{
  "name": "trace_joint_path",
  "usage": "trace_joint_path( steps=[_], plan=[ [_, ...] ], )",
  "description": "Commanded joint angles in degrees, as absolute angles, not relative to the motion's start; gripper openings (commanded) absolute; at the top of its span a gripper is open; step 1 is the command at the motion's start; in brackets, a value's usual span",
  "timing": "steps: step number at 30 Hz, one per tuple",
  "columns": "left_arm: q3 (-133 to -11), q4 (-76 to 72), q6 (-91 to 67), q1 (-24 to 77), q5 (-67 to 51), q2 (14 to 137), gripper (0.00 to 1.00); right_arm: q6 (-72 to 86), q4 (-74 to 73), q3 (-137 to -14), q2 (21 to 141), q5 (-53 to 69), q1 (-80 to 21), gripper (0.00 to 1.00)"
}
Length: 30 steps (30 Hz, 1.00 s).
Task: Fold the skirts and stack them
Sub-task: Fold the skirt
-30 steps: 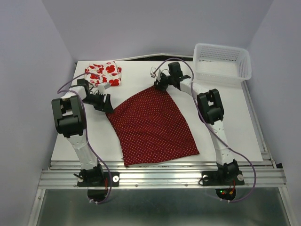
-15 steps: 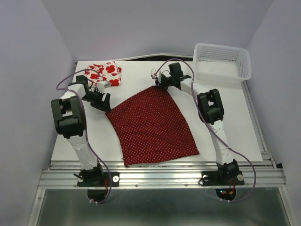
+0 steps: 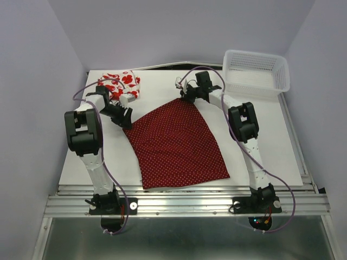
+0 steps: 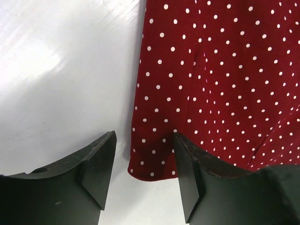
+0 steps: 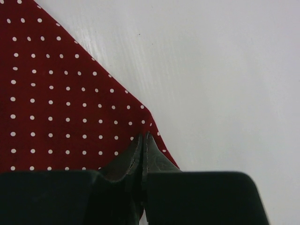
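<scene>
On the table (image 3: pixel 162 81), mid-field, the dotted skirt (image 3: pixel 176 143) lay spread flat and unfolded, narrow end far, wide hem near. Flowered skirt (image 3: pixel 120 85) sat at the far left corner as a small folded bundle, apart from the dotted one; basket (image 3: pixel 255 54) stood at far right. Right gripper (image 5: pixel 142 137) was at the far right corner of the dotted skirt, fingers closed tight, tips meeting right on the cloth edge; judged to have pinched that corner, though the cloth between the pads was hidden. Left gripper (image 4: pixel 144 137) was down at the far left corner, fingers (image 4: pixel 93 164) roughly half open, one on bare table, the other over the cloth, the corner lying between them and not yet gripped. Step in hand, as judged: flowered skirt done, dotted one being taken by its two far corners to start the fold. Next move called for the left fingers to close on the corner with enough cloth inside, as only a small tip of fabric sat between them; a shallow bite could slip. After that, both arms would need to lift together and carry the far edge toward the near hem, keeping it level so the fold landed square. Stacking on the flowered bundle was not yet done.
</scene>
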State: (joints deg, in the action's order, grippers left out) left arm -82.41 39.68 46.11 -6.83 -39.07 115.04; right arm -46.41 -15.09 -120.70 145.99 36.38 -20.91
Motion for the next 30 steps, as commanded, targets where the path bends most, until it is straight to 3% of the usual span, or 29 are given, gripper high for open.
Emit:
trace_joint_path(
  steps=[1,4,6,10,14,16,25,30],
  plan=[
    [-84.4,43.2,48.1,-6.9,-41.7,116.2,0.62,-45.1,-17.6,-122.6,146.4,33.0,-19.5,0.01],
    [-85.1,43.6,48.3,-6.6,-41.1,117.0,0.6,-44.7,-17.5,-123.3,146.4,32.5,-19.0,0.01],
    [-85.6,43.4,48.0,-6.2,-40.7,118.0,0.52,-44.4,-17.3,-124.3,146.6,32.0,-19.0,0.01],
    [-87.4,40.6,45.4,-6.2,-40.3,118.1,0.28,-44.0,-17.2,-125.5,146.6,31.3,-18.5,0.01],
    [-91.2,37.4,41.3,-6.2,-39.4,117.8,0.14,-42.9,-16.0,-126.8,146.5,29.5,-17.2,0.01],
    [-93.6,35.3,39.2,-6.1,-37.7,117.4,0.01,-42.4,-15.6,-128.5,146.4,28.9,-16.7,0.01],
    [-95.8,28.5,36.9,-5.3,-31.2,112.6,0.0,-39.6,-13.4,-130.6,141.5,27.9,-15.1,0.01],
    [-90.5,22.9,36.7,-5.2,-27.8,107.0,0.0,-40.4,-13.4,-127.2,134.9,29.4,-15.1,0.01]
  ],
)
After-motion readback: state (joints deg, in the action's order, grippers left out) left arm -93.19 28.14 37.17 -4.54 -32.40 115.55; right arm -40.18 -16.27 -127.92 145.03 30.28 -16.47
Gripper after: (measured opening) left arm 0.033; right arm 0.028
